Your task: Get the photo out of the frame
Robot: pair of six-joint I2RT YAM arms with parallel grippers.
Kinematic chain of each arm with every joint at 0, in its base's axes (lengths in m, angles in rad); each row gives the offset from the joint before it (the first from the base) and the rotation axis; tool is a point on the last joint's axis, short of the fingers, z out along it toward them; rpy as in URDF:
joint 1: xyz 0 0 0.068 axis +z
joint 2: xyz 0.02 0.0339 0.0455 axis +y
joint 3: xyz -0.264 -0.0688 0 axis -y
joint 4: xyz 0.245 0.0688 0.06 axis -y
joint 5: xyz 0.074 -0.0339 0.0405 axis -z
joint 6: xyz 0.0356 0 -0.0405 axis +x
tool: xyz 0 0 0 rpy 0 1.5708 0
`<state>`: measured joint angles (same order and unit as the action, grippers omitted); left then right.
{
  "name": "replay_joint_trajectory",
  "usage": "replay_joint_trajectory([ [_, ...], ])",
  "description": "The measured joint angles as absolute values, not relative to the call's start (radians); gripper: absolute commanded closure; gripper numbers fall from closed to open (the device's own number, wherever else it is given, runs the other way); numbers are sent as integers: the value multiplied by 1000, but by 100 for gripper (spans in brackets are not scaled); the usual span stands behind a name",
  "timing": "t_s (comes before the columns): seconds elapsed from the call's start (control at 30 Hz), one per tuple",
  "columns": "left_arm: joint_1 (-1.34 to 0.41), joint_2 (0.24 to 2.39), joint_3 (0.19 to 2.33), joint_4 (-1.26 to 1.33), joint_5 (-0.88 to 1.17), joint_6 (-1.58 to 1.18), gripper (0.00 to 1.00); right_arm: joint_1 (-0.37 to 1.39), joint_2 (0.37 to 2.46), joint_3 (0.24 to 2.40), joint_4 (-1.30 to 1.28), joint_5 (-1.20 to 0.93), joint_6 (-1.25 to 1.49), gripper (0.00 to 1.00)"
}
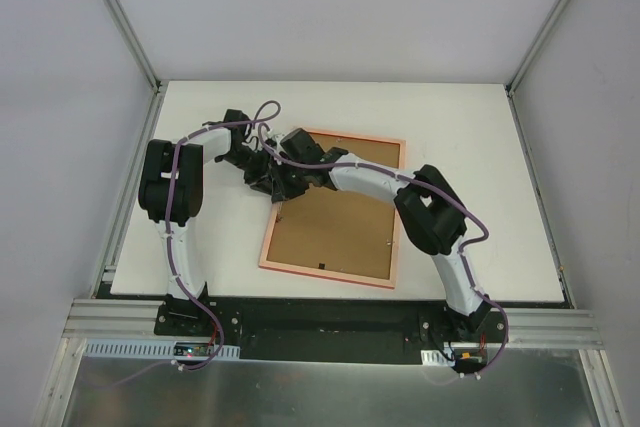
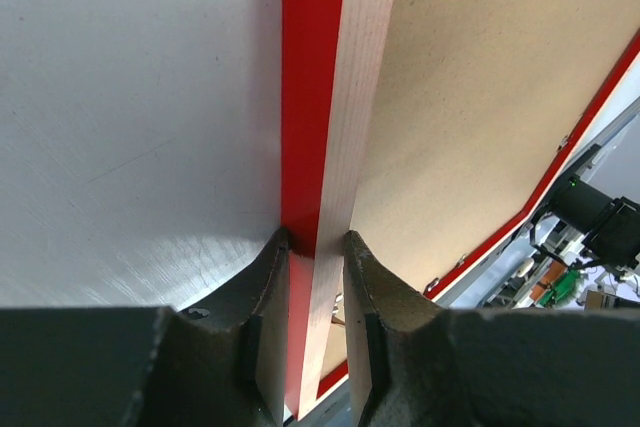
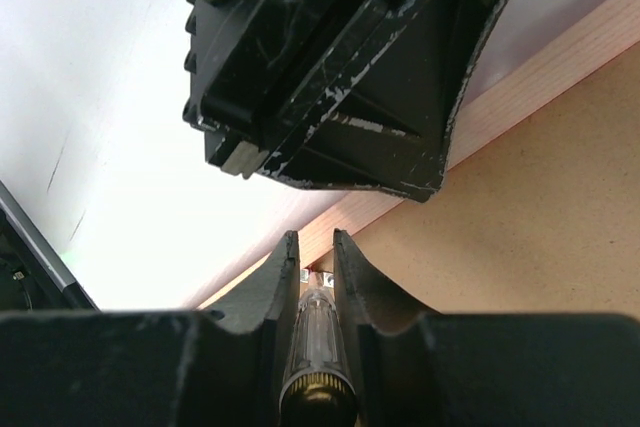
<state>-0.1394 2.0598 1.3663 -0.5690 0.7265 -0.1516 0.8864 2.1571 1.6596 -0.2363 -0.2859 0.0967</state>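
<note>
Left gripper (image 2: 315,242): clamped across the frame's (image 2: 315,97) side rail, one finger on each face.
Right gripper (image 3: 315,247): fingers nearly together, pinching a clear-barrelled tool (image 3: 315,332).
Frame: face down on the table (image 1: 470,127), brown backing board (image 1: 335,222) uppermost.

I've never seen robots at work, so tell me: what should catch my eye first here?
The left gripper and right gripper meet partway along the left side of the frame. It lies face down on the white table with its brown backing board up. The left pinches the frame's red-sided rail, and the right holds a slim clear tool pointed at that edge.
</note>
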Motion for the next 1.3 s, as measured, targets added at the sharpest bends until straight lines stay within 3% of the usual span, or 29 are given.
replay_joint_trajectory([
  [0.47,-136,2060,1366,-576,723,-165,100,894,2138,1640,-226,-288,36,99],
  [0.73,-136,2075,1399,-602,708,-163,100,863,2115,1756,-364,-338,-49,99],
  [0.97,-136,2153,1535,-674,664,-130,100,765,1919,1720,-443,-387,-148,99],
  [1.3,-217,2285,1828,-823,519,-7,99,538,1587,1444,-481,-396,-247,99],
])
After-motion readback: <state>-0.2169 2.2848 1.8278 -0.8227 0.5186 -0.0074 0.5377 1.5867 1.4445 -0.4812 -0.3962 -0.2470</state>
